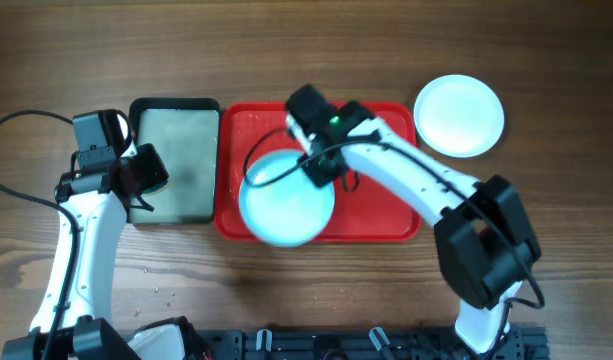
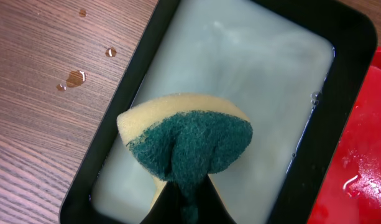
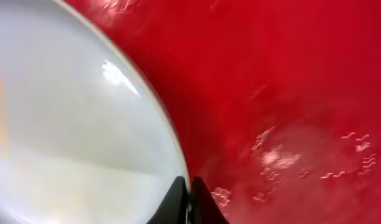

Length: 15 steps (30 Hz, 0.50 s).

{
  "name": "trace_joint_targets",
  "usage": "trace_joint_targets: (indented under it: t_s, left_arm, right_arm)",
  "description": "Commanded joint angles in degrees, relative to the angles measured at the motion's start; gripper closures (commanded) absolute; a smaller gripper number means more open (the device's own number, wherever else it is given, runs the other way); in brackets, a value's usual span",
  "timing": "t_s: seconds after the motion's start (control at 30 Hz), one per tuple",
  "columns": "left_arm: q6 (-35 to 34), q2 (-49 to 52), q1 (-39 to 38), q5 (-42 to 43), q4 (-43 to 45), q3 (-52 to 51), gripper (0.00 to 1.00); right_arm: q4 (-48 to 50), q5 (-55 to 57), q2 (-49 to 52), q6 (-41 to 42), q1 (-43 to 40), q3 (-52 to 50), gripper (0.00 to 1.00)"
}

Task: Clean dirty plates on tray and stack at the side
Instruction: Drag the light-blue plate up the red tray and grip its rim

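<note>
A pale aqua-blue plate lies tilted over the left half of the red tray. My right gripper is shut on this plate's right rim; the right wrist view shows the fingers pinching the rim of the plate above the wet red tray. A stack of pale plates sits on the table right of the tray. My left gripper is shut on a yellow-and-green sponge over the black-rimmed tray.
The black-rimmed tray holds milky water and stands left of the red tray. Water drops lie on the wooden table to its left. Small crumbs lie near the front left.
</note>
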Motion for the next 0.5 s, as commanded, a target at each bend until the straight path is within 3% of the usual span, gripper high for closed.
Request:
trace_joint_targets:
  t_s: [0.0, 0.2, 0.47]
  left_arm:
    - [-0.6, 0.3, 0.2, 0.9, 0.4, -0.3, 0.96]
    - [-0.5, 0.3, 0.2, 2.0, 0.4, -0.3, 0.96]
    - [-0.5, 0.3, 0.2, 2.0, 0.5, -0.3, 0.96]
  right_arm:
    - [4.2, 2.3, -1.1, -1.2, -4.6, 1.1, 0.96]
    - [11.7, -3.4, -0.5, -1.6, -8.5, 1.0, 0.96]
    - [12.3, -7.4, 2.8, 0.3, -8.0, -2.6, 0.96]
